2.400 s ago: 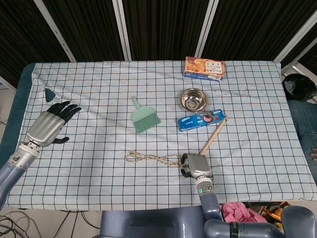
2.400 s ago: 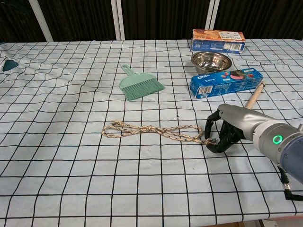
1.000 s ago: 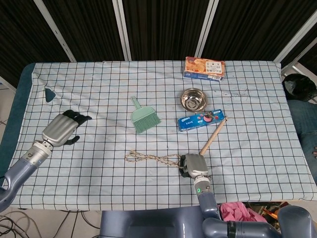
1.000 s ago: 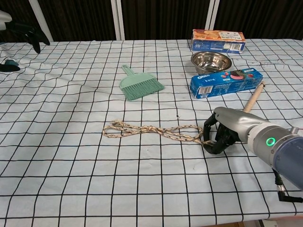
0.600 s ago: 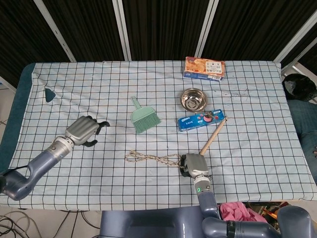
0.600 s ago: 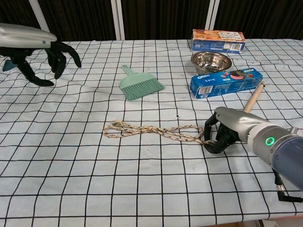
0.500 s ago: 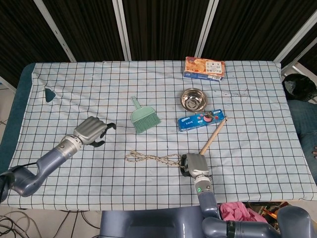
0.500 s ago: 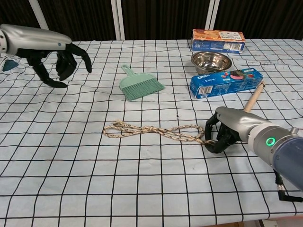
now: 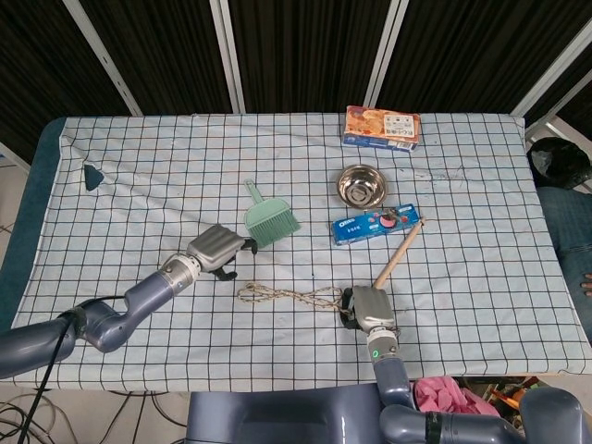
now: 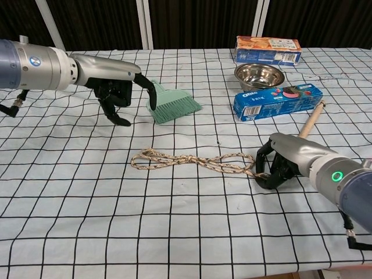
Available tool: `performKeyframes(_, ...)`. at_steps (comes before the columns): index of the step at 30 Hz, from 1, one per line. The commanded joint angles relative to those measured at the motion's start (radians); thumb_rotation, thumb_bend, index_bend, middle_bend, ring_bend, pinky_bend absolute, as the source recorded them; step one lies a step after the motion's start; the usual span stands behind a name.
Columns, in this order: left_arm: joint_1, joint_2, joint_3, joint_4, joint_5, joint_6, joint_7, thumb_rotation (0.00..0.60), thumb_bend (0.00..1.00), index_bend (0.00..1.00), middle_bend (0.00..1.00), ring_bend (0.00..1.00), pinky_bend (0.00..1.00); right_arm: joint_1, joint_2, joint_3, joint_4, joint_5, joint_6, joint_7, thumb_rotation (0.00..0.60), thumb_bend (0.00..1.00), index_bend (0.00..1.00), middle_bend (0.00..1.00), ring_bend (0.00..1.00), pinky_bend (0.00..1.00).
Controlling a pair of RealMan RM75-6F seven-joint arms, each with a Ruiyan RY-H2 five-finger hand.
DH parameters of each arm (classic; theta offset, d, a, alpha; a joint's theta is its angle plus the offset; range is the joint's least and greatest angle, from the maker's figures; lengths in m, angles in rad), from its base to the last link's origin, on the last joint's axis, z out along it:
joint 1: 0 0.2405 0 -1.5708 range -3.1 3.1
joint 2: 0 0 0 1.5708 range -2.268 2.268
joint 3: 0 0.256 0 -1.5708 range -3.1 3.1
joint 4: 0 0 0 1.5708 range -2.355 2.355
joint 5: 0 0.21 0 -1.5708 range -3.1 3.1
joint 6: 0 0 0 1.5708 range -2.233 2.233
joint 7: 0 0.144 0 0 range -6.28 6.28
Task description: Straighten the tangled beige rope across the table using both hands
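Note:
The beige rope (image 9: pixel 287 296) (image 10: pixel 192 161) lies on the checked cloth as a twisted, knotted double strand running left to right. My right hand (image 9: pixel 363 310) (image 10: pixel 282 163) rests on the table with its fingers curled around the rope's right end. My left hand (image 9: pixel 220 250) (image 10: pixel 116 90) hovers just beyond the rope's left end, on the far side, apart from it. Its dark fingers point down, spread, and hold nothing. The rope's left loop (image 10: pixel 145 158) lies free.
A green dustpan brush (image 9: pixel 268 222) (image 10: pixel 171 104) lies right beside my left hand. Behind my right hand are a wooden stick (image 10: pixel 313 118), a blue Oreo box (image 10: pixel 278 100), a steel bowl (image 10: pixel 259 75) and a cracker box (image 10: pixel 267 50).
My left arm has swung from the far left edge in to the rope's left end. The right hand, gripping the rope's end, has edged slightly right, drawing the rope with it.

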Motion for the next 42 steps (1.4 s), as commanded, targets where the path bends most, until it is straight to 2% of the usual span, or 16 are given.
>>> performKeyframes(1,-0.035,-0.025,0.020,0.004,-0.054,-0.025,0.060,0.600,0.20,0.30,1.00,0.88,0.76,0.000,-0.003,-0.002,0.005,-0.005,-0.002,0.001,0.600,0.41,0.61,1.00,1.00,1.00)
performKeyframes(5,-0.060,-0.050,0.051,-0.004,-0.131,0.000,0.153,0.600,0.19,0.29,1.00,0.89,0.77,0.000,-0.011,-0.005,0.014,-0.012,-0.002,0.001,0.600,0.41,0.61,1.00,1.00,1.00)
performKeyframes(16,-0.113,-0.111,0.106,-0.060,-0.337,0.114,0.349,0.600,0.20,0.38,1.00,0.90,0.79,-0.001,-0.030,-0.004,0.037,-0.024,-0.002,0.002,0.600,0.41,0.61,1.00,1.00,1.00)
performKeyframes(26,-0.158,-0.174,0.146,-0.053,-0.463,0.183,0.471,0.600,0.28,0.44,1.00,0.90,0.80,-0.006,-0.037,-0.004,0.040,-0.045,0.012,0.000,0.600,0.41,0.62,1.00,1.00,1.00)
performKeyframes(31,-0.165,-0.190,0.144,-0.051,-0.510,0.219,0.495,0.600,0.31,0.46,1.00,0.90,0.80,-0.008,-0.026,0.001,0.024,-0.050,0.015,-0.004,0.600,0.41,0.62,1.00,1.00,1.00)
performKeyframes(42,-0.176,-0.188,0.139,-0.043,-0.535,0.192,0.482,0.600,0.32,0.46,1.00,0.90,0.80,-0.011,-0.020,0.003,0.015,-0.052,0.018,-0.014,0.600,0.41,0.62,1.00,1.00,1.00)
